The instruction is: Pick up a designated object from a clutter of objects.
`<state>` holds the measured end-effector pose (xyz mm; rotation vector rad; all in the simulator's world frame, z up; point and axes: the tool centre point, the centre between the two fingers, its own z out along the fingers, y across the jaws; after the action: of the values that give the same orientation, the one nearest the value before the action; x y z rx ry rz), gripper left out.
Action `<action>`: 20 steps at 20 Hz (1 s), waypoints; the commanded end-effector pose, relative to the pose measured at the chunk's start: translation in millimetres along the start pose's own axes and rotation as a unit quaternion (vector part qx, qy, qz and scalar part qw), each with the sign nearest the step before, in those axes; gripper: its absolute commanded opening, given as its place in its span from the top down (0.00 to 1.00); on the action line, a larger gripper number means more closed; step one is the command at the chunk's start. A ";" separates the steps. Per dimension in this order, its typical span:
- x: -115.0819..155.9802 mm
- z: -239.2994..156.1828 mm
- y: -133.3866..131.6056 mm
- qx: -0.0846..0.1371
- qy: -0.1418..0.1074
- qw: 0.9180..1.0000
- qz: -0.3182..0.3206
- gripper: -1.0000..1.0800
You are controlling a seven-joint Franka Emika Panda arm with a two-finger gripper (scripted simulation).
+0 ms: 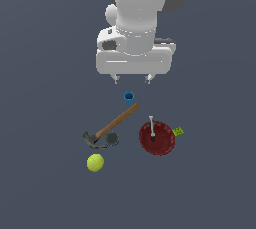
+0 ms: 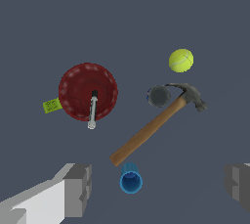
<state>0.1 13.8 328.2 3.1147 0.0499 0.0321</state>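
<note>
A: What does the wrist view add?
B: The pincer fingers spread wide, released, above the blue cup; the exterior view shows only fingertips.

A: Count?
B: One each: red bowl on the worktop, at the exterior view's right, a small metal tool inside; hammer; tennis ball; green block, touching the bowl's rim. No legible writing.

A slim silver tool with a black tip was seen laid across the red bowl. A small grey round object was seen just beside the hammer.
</note>
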 end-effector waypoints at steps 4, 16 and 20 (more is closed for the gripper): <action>0.6 -0.5 3.0 0.001 0.000 1.000 0.003 0.38; 4.1 3.9 7.3 0.011 -0.001 1.000 0.009 0.38; 8.6 15.9 1.2 0.028 -0.002 1.000 0.008 0.38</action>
<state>7.4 10.2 317.5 3.1582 0.0244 0.0274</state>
